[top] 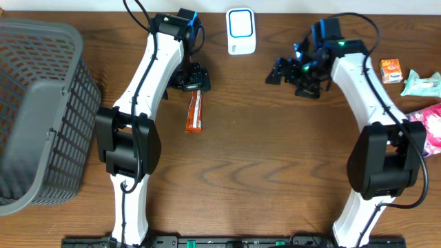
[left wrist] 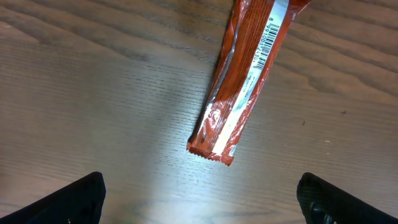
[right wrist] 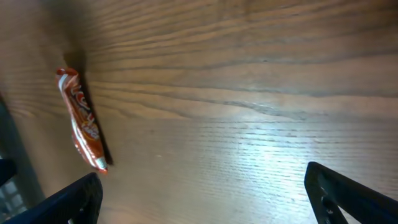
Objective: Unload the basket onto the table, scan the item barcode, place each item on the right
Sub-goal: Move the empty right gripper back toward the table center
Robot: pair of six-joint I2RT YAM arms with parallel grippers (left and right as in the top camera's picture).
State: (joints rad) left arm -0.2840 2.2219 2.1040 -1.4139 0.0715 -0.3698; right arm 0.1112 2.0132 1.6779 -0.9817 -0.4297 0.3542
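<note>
Snack bar (top: 194, 113) lies lengthwise toward left claw (top: 192, 85) (barcode (left wrist: 268, 43) upward).

Grey basket (top: 69, 131) at left; orange carton (top: 391, 70), green pouch (top: 420, 83), pink pack (top: 431, 127) at right.

Even overhead light; wrist views softer, w/ glare patches on table (left wrist: 155, 124).

Overhead camera looking straight down on the whole table (top: 262, 179) from afar, left wrist camera hovering close, facing down past the left fingers (left wrist: 68, 202) at the orange wrapper (left wrist: 242, 93) just ahead, right wrist camera glancing obliquely, sharing that wrapper, lying well beyond the right fingers (right wrist: 348, 196).
</note>
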